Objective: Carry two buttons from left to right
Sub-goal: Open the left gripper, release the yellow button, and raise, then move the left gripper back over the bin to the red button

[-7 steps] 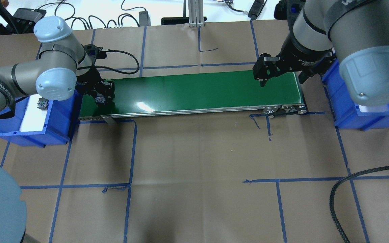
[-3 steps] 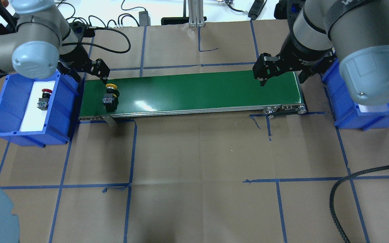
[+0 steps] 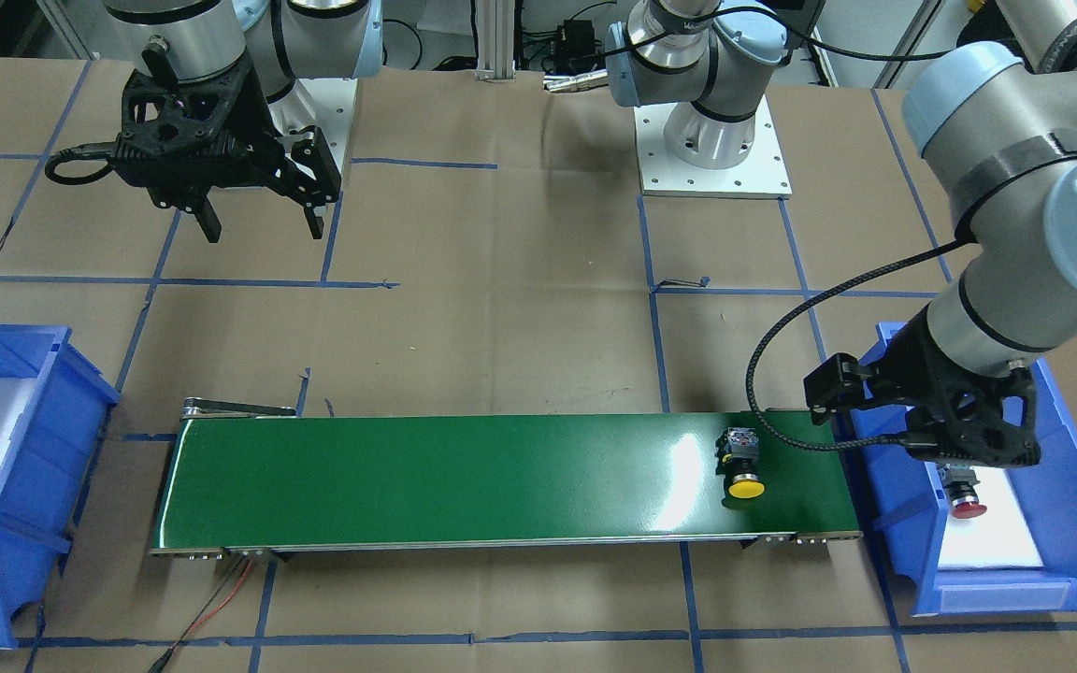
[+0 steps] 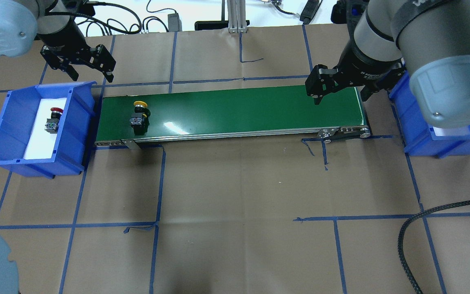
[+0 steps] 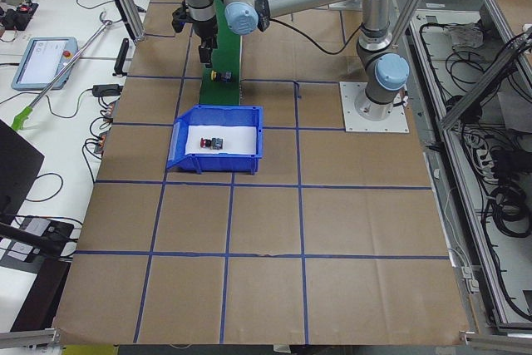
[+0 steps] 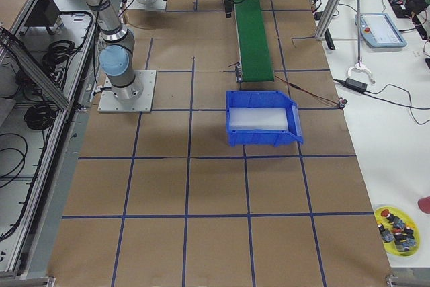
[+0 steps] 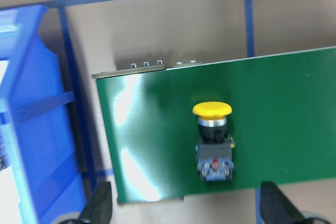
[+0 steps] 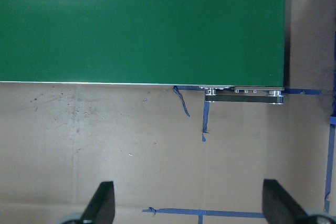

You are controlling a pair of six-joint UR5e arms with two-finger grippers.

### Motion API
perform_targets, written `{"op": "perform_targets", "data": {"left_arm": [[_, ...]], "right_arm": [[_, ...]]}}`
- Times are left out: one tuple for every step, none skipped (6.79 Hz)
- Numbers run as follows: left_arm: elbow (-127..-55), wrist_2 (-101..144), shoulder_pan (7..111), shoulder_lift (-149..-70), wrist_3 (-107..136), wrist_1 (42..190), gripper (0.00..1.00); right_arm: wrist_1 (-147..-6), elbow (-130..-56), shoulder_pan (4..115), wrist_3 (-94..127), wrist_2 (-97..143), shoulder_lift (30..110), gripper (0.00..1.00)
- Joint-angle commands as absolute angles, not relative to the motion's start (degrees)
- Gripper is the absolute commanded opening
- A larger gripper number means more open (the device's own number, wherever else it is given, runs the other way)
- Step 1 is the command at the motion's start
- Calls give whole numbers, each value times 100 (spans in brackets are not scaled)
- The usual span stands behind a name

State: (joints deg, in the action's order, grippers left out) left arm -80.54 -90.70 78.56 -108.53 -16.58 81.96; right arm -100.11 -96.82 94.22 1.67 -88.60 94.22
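Observation:
The yellow-capped button [image 4: 138, 114] lies on its side near the left end of the green conveyor belt [image 4: 239, 110], also seen in the front view [image 3: 744, 463] and the left wrist view [image 7: 212, 140]. The red button [image 4: 52, 121] rests on the white pad in the left blue bin [image 4: 78, 134]. My left gripper [image 4: 90, 74] hangs open and empty behind that bin, up and left of the yellow button. My right gripper [image 4: 341, 97] hovers open and empty in front of the belt's right end; its fingertips [image 8: 102, 203] frame bare paper beside the belt.
A second blue bin [image 4: 418, 139] stands at the belt's right end, partly hidden by my right arm. Brown paper with blue tape lines covers the table. A black cable [image 4: 422, 228] loops at front right. Cables and power bricks lie along the back edge.
My left gripper let go of the yellow button on the belt, then rose and drew back toward the far left. The button has drifted slightly right. The right arm has not moved.

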Motion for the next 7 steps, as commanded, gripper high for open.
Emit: {"op": "perform_targets", "data": {"left_arm": [[-7920,-9062,7254,-10986,-1958,8174,100],[-7910,-9062,7033,-10995,-2308,8165,100],[-7945,-9062,6692,-11030,-2694,8148,100],[-7893,-9044,6184,-11169,-2942,8130,100],[-7927,-8992,5874,-11267,-3049,8095,100],[-8058,-8983,5862,-11311,-3050,7799,100],[-8138,-8991,5871,-11399,-3041,7648,100]], "right_arm": [[-10002,-9686,9422,167,-8859,9413,100],[-10002,-9686,9422,167,-8859,9413,100],[-10002,-9686,9422,176,-8859,9413,100],[-10002,-9694,9422,167,-8859,9413,100],[-10002,-9694,9422,176,-8859,9413,100],[-10002,-9694,9422,176,-8859,9413,100],[-10002,-9694,9422,176,-8859,9413,100]]}}
